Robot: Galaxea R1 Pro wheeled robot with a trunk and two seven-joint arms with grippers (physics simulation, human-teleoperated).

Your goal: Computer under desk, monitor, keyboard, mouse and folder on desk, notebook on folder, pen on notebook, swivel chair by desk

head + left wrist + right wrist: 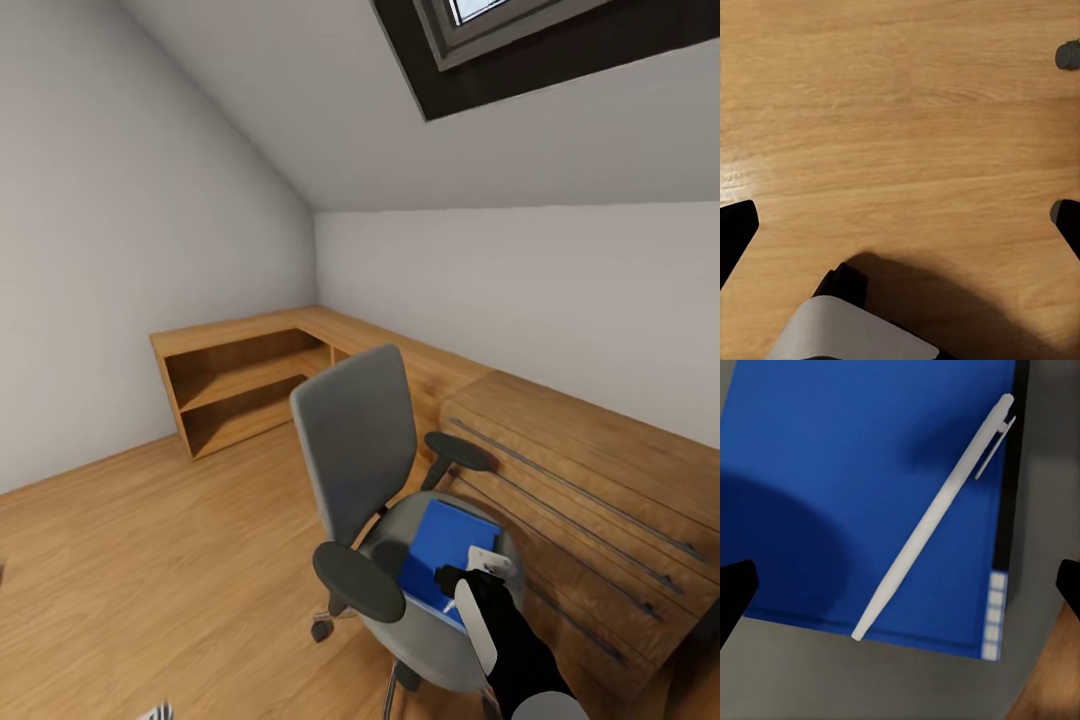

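Note:
The grey swivel chair (358,440) stands on the wood floor in the middle of the head view. On its seat lies the blue folder (440,540), and a thin white pen (937,510) rests slantwise on the folder (855,487). My right gripper (470,572) hovers just above the folder's near end. In the right wrist view the right gripper (900,589) is open, its dark fingertips (735,592) wide apart either side of the pen, nothing held. My left gripper (900,229) is open over bare floor. Desk, computer, monitor, keyboard, mouse and notebook are out of view.
A light oak low cabinet (240,375) with open shelves runs along the far wall and joins a slatted oak drawer unit (590,490) right beside the chair. A chair castor (1067,54) shows near my left gripper. A skylight (500,25) is overhead.

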